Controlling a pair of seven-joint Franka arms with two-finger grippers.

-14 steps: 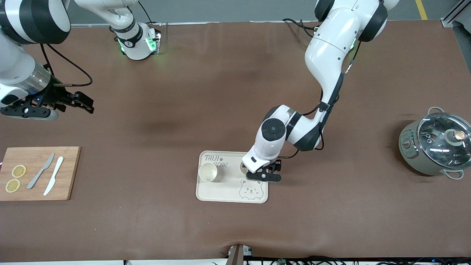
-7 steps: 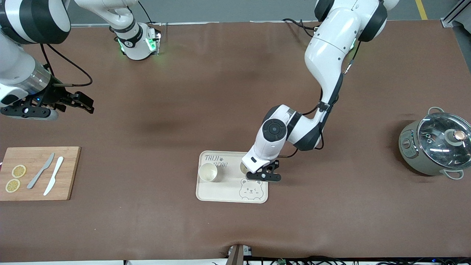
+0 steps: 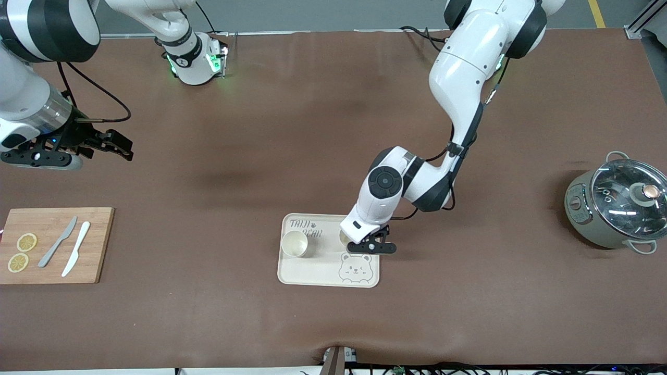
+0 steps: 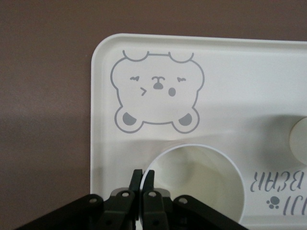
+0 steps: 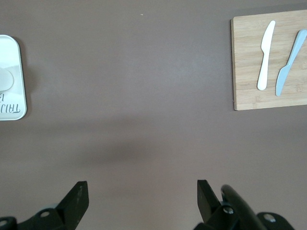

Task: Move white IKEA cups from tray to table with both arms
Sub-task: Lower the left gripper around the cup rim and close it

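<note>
While both arms stand over it, the brown table (image 3: 292, 130) fills nearly the whole front view; a strip of grey floor (image 3: 323, 13) with a yellow line shows past the edge where the bases stand. Wide bare brown lies between the tray and the board, and between the tray and the pot.

Largest item: a grey electric pot (image 3: 615, 208) with glass lid, at the left arm's end of the table, close to that edge. Next, a bamboo cutting board (image 3: 54, 245) at the right arm's end, touching that edge of the view, carrying two lemon slices (image 3: 22, 252), a grey knife (image 3: 57, 242) and a white knife (image 3: 76, 255).

Cream tray (image 3: 318, 271), mid-table, nearer the front camera. Printed on it: "TAIJI BEAR", a paw mark, and a bear face (image 3: 355, 267).

Two white cups stand upright on the tray. First cup (image 3: 294, 243) is at the tray's end toward the right arm, free. Second cup (image 4: 201, 182) is at the other end, beside the bear face.

Left gripper (image 3: 371, 246) is low over the second cup, fingers (image 4: 143, 184) pinched tight together on that cup's rim wall.

Right gripper (image 3: 112, 143) waits in the air over bare table above the board, fingers (image 5: 76, 201) spread wide, grasping nothing.
</note>
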